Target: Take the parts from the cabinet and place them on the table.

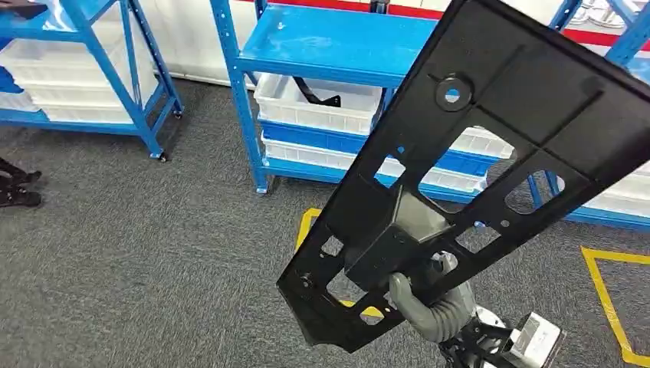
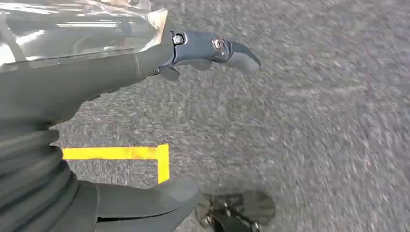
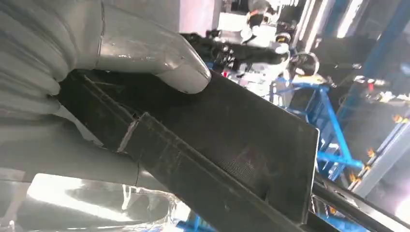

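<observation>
- A long, flat black plastic panel (image 1: 475, 161) with several cut-out openings was held up in the air, tilted, running from low centre to the upper right of the head view
- The right hand (image 1: 429, 295) grasped the panel near its lower end; in the head view a grey thumb curled round the panel's edge from below
- In the right wrist view, the thick grey thumb of the right hand (image 3: 121, 48) pressed flat on the panel (image 3: 227, 150), with the panel's ribbed edge passing under it
- The left hand (image 2: 145, 121) hung over the grey carpet (image 2: 314, 121), holding nothing, its dark fingers (image 2: 212, 48) and thumb spread apart
- A corner of yellow floor tape (image 2: 145, 154) lay on the carpet beneath the left hand
- Behind the panel stood a blue metal shelf rack (image 1: 322, 46) holding white bins (image 1: 314, 103); one bin held a dark part that was too small to make out
- A second blue rack (image 1: 100, 69) with white bins stood at the far left
- Yellow tape lines (image 1: 613, 291) marked the grey carpet at the lower right
</observation>
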Controlling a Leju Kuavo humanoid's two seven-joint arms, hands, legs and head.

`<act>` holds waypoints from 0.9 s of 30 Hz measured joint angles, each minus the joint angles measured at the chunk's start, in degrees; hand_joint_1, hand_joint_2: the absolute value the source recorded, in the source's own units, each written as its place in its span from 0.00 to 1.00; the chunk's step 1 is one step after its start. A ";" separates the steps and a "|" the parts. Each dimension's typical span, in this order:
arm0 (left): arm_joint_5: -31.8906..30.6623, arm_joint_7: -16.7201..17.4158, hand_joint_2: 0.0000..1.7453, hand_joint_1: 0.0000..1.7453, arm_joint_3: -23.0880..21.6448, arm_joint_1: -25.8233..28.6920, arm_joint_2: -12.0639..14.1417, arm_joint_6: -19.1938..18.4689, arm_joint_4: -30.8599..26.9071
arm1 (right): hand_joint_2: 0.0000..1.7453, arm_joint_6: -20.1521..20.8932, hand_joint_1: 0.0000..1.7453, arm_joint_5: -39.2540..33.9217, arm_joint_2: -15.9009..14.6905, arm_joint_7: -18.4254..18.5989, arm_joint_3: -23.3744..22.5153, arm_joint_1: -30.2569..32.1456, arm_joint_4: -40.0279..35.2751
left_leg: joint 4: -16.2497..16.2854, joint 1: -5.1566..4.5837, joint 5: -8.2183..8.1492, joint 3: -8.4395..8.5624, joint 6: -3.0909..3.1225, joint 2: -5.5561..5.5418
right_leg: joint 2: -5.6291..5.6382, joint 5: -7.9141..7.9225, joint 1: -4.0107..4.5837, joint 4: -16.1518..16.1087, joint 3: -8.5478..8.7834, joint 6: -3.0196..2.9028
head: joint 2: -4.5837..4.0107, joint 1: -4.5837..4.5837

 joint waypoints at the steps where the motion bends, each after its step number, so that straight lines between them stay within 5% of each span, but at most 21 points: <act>1: 0.00 0.00 1.00 0.00 0.02 -0.04 -0.02 -0.07 0.00 | 1.00 0.02 1.00 0.11 0.00 0.00 0.04 0.13 0.04 | 0.02 -0.14 0.34 -0.51 0.13 -0.63 | 0.46 -2.08 0.00 4.86 -2.01 -0.28 | 0.00 -0.02; 3: 0.00 0.00 1.00 0.00 0.00 0.05 -0.11 -0.15 0.00 | 1.00 0.00 1.00 0.42 0.00 0.00 0.13 0.36 0.07 | 0.12 -0.35 0.94 -1.29 0.09 -1.93 | 0.72 -3.77 0.01 10.34 -4.02 -0.04 | 0.00 -0.04; 4: 0.00 0.00 1.00 0.00 0.00 0.14 -0.13 -0.15 0.00 | 1.00 0.02 1.00 0.50 -0.04 0.00 0.15 0.46 0.07 | 0.14 -0.36 1.20 -1.51 0.01 -2.56 | 0.78 -3.18 0.01 9.04 -3.05 0.32 | 0.00 -0.02; 6: 0.00 0.00 1.00 0.00 0.02 0.22 -0.15 -0.18 0.00 | 1.00 0.00 1.00 0.61 -0.02 0.00 0.22 0.46 0.07 | 0.15 -0.35 1.59 -1.68 -0.33 -4.00 | 1.37 0.24 -0.09 -0.25 2.36 1.25 | 0.00 -0.02; 7: 0.00 -0.02 1.00 0.00 0.02 0.21 -0.22 -0.17 0.00 | 1.00 0.02 1.00 0.63 -0.02 0.00 0.28 0.45 0.04 | 0.17 -0.35 1.76 -1.70 -0.59 -4.66 | 3.25 1.87 -0.27 -5.81 5.51 1.46 | 0.00 0.02; 8: 0.00 -0.02 1.00 0.00 0.02 0.18 -0.22 -0.17 0.00 | 1.00 0.02 1.00 0.68 -0.02 0.00 0.35 0.46 0.04 | 0.44 -0.74 1.90 -2.00 -0.95 -5.20 | 5.48 1.70 -0.27 -8.25 6.45 1.05 | 0.00 0.04; 12: 0.00 -0.02 1.00 0.00 0.00 0.47 -0.20 -0.17 0.09 | 1.00 0.00 1.00 0.68 0.00 0.00 0.42 0.49 0.04 | 0.09 -0.45 2.94 -2.82 -2.51 -7.04 | 3.18 2.67 -0.04 -8.10 6.36 -0.42 | 0.00 -0.02; 13: 0.00 -0.02 1.00 0.00 0.00 0.50 -0.15 -0.17 0.11 | 1.00 0.00 1.00 0.68 0.04 0.00 0.42 0.43 0.04 | 0.71 -0.35 2.37 -3.07 -2.56 -5.57 | 2.51 3.03 -0.67 -8.34 6.36 -0.97 | 0.00 -0.09; 14: 0.00 -0.02 1.00 0.00 0.00 0.49 -0.28 -0.18 0.11 | 1.00 0.00 1.00 0.68 0.11 0.00 0.42 0.51 0.04 | 2.80 -0.58 0.53 -3.96 -2.85 -3.03 | 1.93 2.99 -0.58 -8.34 6.32 -1.13 | 0.00 -0.52; 15: 0.00 -0.02 1.00 0.00 0.00 0.38 -0.28 -0.17 0.11 | 1.00 0.02 1.00 0.68 0.11 0.00 0.42 0.55 0.04 | 6.57 -0.46 -1.84 -5.62 -3.09 -1.93 | 1.23 3.06 -0.49 -8.34 6.25 -1.72 | 0.00 -0.66; 17: 0.00 -0.02 1.00 0.00 0.00 0.35 -0.35 -0.18 0.11 | 1.00 0.00 1.00 0.68 0.09 0.00 0.42 0.58 0.04 | 16.01 -0.36 -6.04 -9.85 -3.54 -1.29 | -0.31 3.05 -0.23 -8.33 5.99 -1.75 | 0.00 -0.66; 18: 0.00 -0.02 1.00 0.00 0.00 0.37 -0.37 -0.17 0.11 | 1.00 0.02 1.00 0.68 0.09 0.00 0.42 0.60 0.04 | 18.25 -0.35 -6.47 -10.79 -3.69 -1.19 | -1.06 3.05 -0.16 -8.32 5.93 -1.75 | 0.00 -0.61; 19: 0.00 -0.02 1.00 0.00 0.00 0.46 -0.37 -0.20 0.13 | 1.00 0.00 1.00 0.68 0.11 0.00 0.42 0.63 0.04 | 17.76 -0.32 -5.73 -10.37 -3.72 -1.05 | -1.76 3.05 -0.13 -8.32 5.93 -1.74 | 0.00 -0.66; 21: -0.02 -0.02 1.00 0.00 0.00 0.52 -0.29 -0.22 0.13 | 1.00 0.00 1.00 0.72 0.11 0.00 0.44 0.62 0.04 | 9.59 -0.30 -1.44 -5.68 -3.51 -0.27 | -3.08 3.01 -0.12 -8.31 6.08 -1.70 | 0.00 -0.63; 22: -0.02 -0.02 1.00 0.00 0.00 0.48 -0.26 -0.22 0.11 | 1.00 0.02 1.00 0.74 0.13 0.00 0.44 0.61 0.04 | 4.56 -0.37 0.48 -2.76 -3.25 1.35 | -3.59 2.98 -0.06 -8.29 6.18 -1.67 | 0.00 -0.68; 23: -0.04 -0.02 1.00 0.00 0.00 0.37 -0.28 -0.22 0.11 | 1.00 0.02 1.00 0.79 0.13 0.00 0.44 0.62 0.02 | 1.10 -0.65 0.36 -1.00 -2.95 4.60 | -4.13 2.82 0.42 -8.24 6.22 -1.43 | 0.00 -0.66; 24: -0.09 -0.02 1.00 0.00 0.00 0.26 -0.28 -0.26 0.11 | 1.00 0.00 1.00 0.85 0.11 -0.02 0.42 0.64 0.02 | 0.64 -1.02 0.51 -1.06 -2.35 4.17 | -4.51 2.59 1.02 -8.04 6.03 -1.08 | 0.00 -0.55; 27: -0.22 -0.11 1.00 0.00 0.00 0.36 -0.31 -0.42 0.11 | 1.00 0.02 1.00 1.36 0.15 -0.02 0.50 0.66 -0.02 | 0.51 -1.50 0.76 -1.79 -1.25 2.07 | -6.54 2.65 0.94 -8.30 6.20 -0.43 | 0.00 -0.35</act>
